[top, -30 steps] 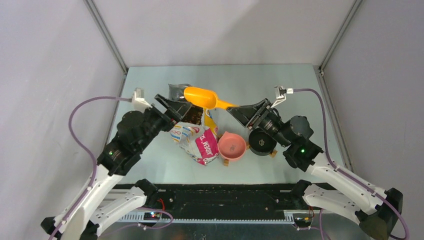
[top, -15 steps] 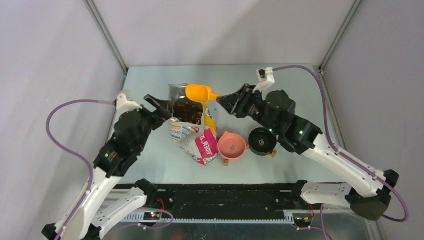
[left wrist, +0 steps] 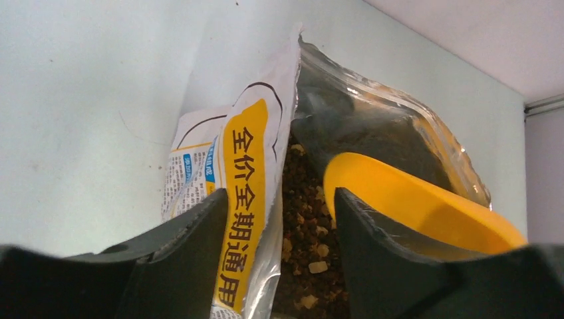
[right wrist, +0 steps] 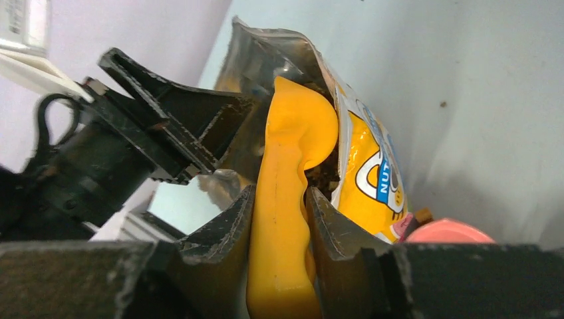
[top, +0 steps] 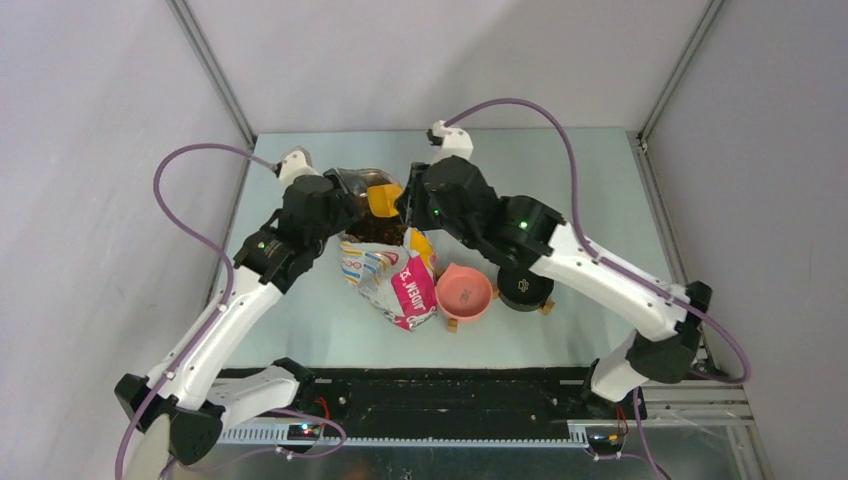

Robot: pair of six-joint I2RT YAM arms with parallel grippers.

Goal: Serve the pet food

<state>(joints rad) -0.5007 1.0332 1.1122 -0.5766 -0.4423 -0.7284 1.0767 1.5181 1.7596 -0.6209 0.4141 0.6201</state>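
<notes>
Yellow scoop (top: 383, 199), brown kibble (left wrist: 300, 239), pink bowl (top: 464, 291), black bowl (top: 526, 288)

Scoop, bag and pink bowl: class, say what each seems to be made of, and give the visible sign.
Scoop: probably moulded plastic, smooth, uniform yellow with soft highlights. Bag: thin glossy printed film, creased, greyish and shiny on its inside wall. Pink bowl: smooth, fairly matte, plastic or ceramic; the look does not settle which.

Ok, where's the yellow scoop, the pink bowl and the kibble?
yellow scoop (right wrist: 296, 126), right wrist view, back of its cup.
pink bowl (top: 466, 291), top view, its bare inside.
kibble (left wrist: 302, 249), left wrist view, pellets inside the open bag.
</notes>
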